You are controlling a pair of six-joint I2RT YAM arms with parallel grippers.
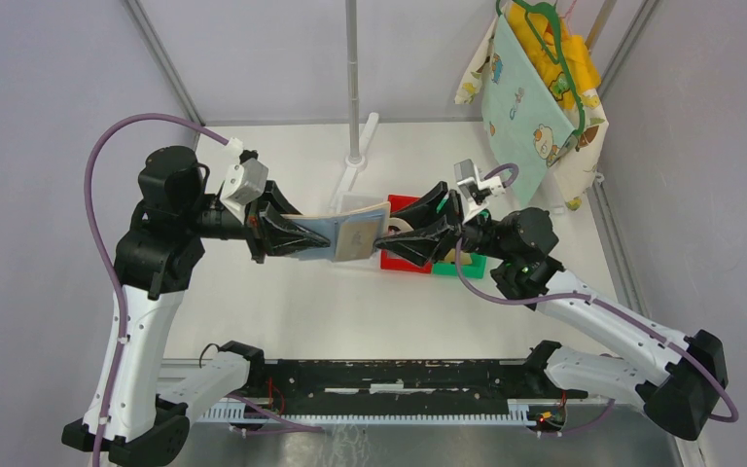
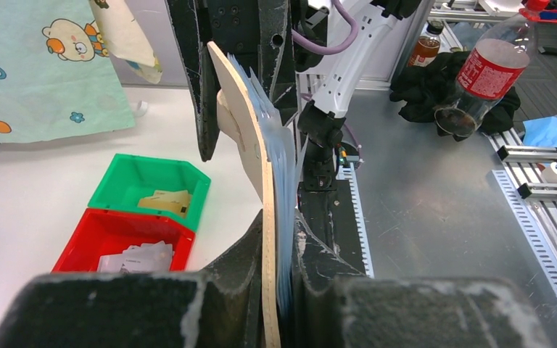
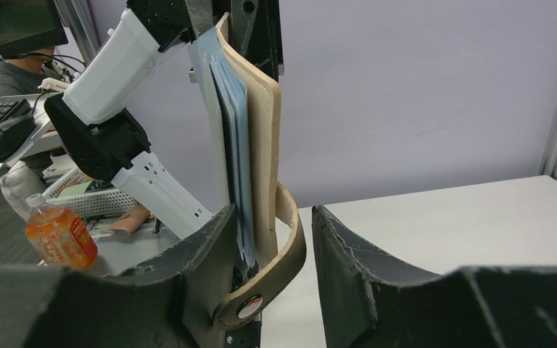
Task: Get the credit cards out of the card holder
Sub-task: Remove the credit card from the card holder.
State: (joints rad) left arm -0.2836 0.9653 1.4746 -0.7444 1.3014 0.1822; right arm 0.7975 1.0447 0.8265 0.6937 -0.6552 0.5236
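Your left gripper (image 1: pixel 316 233) is clamped on the card holder (image 1: pixel 358 233) and holds it in the air above the white table (image 1: pixel 302 311), between the two arms. In the left wrist view you see the holder edge-on: the tan cover is on one side, the pale blue-grey pocket leaves are on the other, and both fingers are pressed against it.

Your right gripper (image 1: pixel 397 232) is spread wide and straddles the holder's far end. In the right wrist view one finger (image 3: pixel 203 250) lies against the blue leaves. The other finger (image 3: pixel 355 268) stands clear, with a gap between it and the tan cover, so this gripper has nothing pinched. The holder's strap (image 3: pixel 290 246) curls down between the fingers, with a round snap (image 3: pixel 249 306) at its end. You cannot tell whether any cards remain between the leaves.

Below the holder, a green bin (image 2: pixel 127 163) has a few gold credit cards (image 2: pixel 165 201) lying in it. The red bin (image 2: pixel 80 243) touching it holds a few pale cards (image 2: pixel 138 255).

There is little writing to read. The hanging mint cloth (image 2: pixel 36 72) shows the letters "CU" at its left edge, beside cartoon animals. The clear bottle (image 2: pixel 489 69) has a red label, and the small orange bottle (image 3: pixel 58 235) also has a label. The print on both is too small to make out.
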